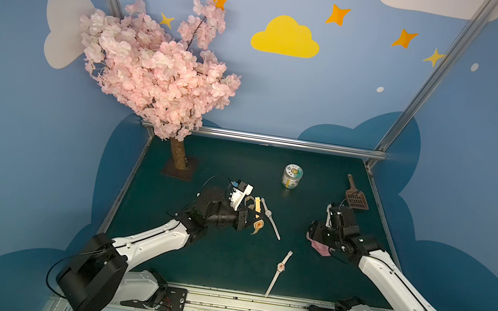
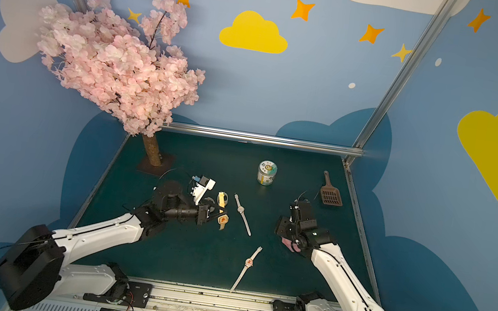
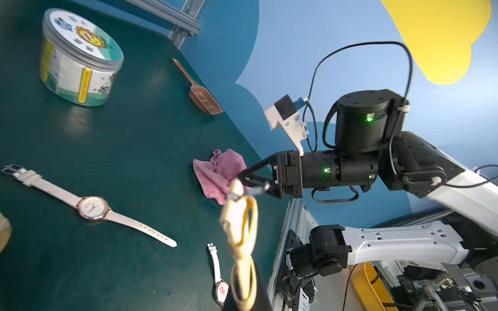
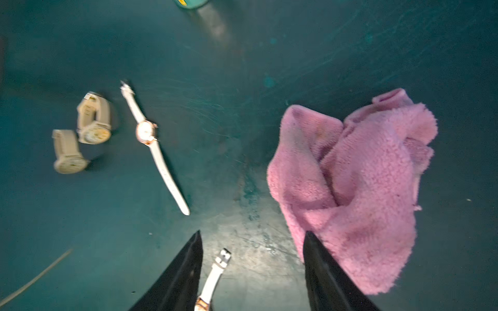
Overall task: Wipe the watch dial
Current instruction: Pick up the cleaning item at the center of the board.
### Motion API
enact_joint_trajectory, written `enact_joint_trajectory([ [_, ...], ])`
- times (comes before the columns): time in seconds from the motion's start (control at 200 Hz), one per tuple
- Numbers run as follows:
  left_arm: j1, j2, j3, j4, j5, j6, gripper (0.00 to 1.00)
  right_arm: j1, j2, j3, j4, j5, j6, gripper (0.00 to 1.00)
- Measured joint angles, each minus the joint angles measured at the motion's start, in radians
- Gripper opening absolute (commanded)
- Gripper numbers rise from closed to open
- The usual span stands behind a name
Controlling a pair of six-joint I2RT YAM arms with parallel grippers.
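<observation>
Left tool (image 1: 248, 218) is clamped on the beige watch (image 1: 258, 225) by its bendy strap, dial (image 2: 223, 219) just past its tips. Probably light with slick glass, so I'd grip near the case. Right tool (image 4: 252, 234) is wide open, fluffy pink cloth (image 4: 350, 188) right beside it.

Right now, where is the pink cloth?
In both top views the pink cloth lies on the green table's right side, partly hidden by the right hand, between the brown slotted scoop and a white-strap watch.
</observation>
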Motion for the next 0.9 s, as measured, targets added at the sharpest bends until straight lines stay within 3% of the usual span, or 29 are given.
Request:
enact_joint_trajectory([
  [0.31,0.027,-0.024,-0.005,-0.077,-0.018,0.014,0.03,-0.013,0.333,0.159,-0.128,0.023,-0.087,0.41],
  [0.456,0.036,-0.019,-0.005,-0.077,-0.017,0.014,0.03,0.0,0.52,0.265,-0.177,0.023,-0.119,0.2],
  [0.571,0.038,-0.016,-0.005,-0.083,-0.013,0.013,0.03,0.015,0.568,0.278,-0.199,0.037,-0.115,0.0],
  [0.901,0.044,-0.011,-0.005,-0.082,0.005,0.013,0.03,0.013,0.509,0.281,-0.24,0.063,-0.116,0.0],
])
